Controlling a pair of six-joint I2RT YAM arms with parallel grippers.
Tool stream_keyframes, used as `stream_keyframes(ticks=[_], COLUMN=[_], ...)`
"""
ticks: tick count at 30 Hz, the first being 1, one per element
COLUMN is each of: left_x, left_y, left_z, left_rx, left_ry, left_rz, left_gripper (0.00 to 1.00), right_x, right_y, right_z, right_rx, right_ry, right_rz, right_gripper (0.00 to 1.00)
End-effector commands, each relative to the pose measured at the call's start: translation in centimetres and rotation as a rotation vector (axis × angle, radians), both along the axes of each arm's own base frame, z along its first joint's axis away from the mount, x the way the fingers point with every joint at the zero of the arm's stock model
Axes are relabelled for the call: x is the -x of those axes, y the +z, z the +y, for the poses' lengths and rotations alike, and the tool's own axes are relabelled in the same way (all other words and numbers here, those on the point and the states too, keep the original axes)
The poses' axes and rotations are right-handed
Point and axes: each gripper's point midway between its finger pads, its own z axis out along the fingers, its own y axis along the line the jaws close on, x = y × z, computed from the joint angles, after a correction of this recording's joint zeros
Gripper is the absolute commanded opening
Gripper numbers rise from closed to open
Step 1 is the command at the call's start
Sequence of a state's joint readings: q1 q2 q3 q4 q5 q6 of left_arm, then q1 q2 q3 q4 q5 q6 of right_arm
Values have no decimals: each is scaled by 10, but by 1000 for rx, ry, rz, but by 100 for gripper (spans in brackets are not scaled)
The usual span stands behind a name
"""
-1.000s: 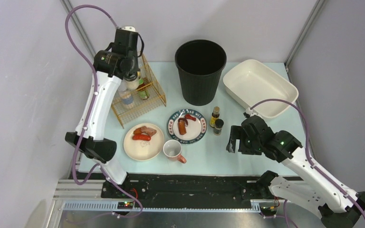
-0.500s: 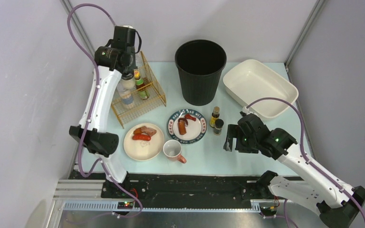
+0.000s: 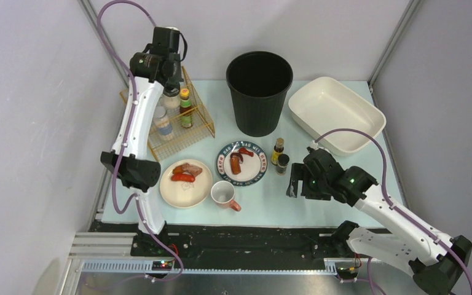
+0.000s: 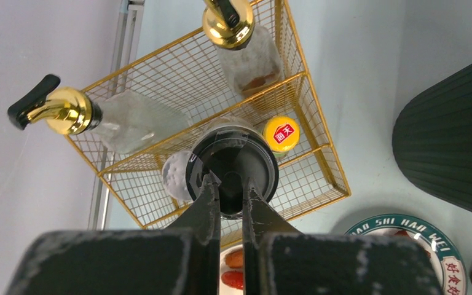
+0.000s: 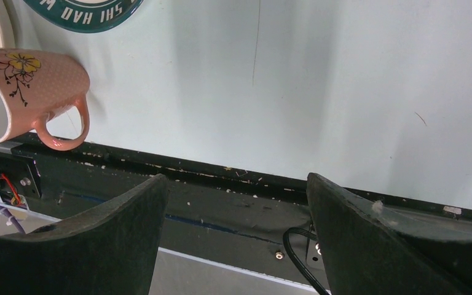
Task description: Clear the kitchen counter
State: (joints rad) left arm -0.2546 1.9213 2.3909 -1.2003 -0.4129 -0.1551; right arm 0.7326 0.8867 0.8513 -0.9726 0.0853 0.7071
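The kitchen counter is pale mint with a black rail at its front. My left gripper is at the back left over a gold wire basket. In the left wrist view it is shut on the top knob of a black-capped jar that stands upright within the basket. My right gripper is open and empty, low over the counter's front right. In the right wrist view it frames the front rail, with a pink mug to the left.
The basket holds two pump bottles, a yellow-capped bottle and a white-lidded jar. On the counter are a cream plate of sausages, a blue-rimmed plate, the mug, two small bottles, a black bin and a white basin.
My left arm has swung toward the back wall, carrying the black-capped jar along inside the basket. My right gripper has crept a little to the left, still open.
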Motion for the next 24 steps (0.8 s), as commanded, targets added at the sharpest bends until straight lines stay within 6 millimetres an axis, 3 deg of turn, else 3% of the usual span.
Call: stream_keyframes(ticks=[1, 9, 20, 24], left_x=[-11, -12, -2, -2], left_y=[26, 8, -36, -43], left_z=[-8, -14, 1, 9], left_rx=[51, 72, 28, 31], left_ry=[-37, -51, 6, 29], left_rz=[-95, -47, 73, 86], left_gripper=[0, 0, 0, 0], right_x=[-4, -3, 1, 2], right_y=[2, 1, 2, 2], right_z=[8, 10, 12, 10], right_rx=[-27, -26, -28, -23], right_ry=[2, 10, 19, 14], right_rz=[-11, -6, -5, -7], right_gripper=[86, 87, 86, 86])
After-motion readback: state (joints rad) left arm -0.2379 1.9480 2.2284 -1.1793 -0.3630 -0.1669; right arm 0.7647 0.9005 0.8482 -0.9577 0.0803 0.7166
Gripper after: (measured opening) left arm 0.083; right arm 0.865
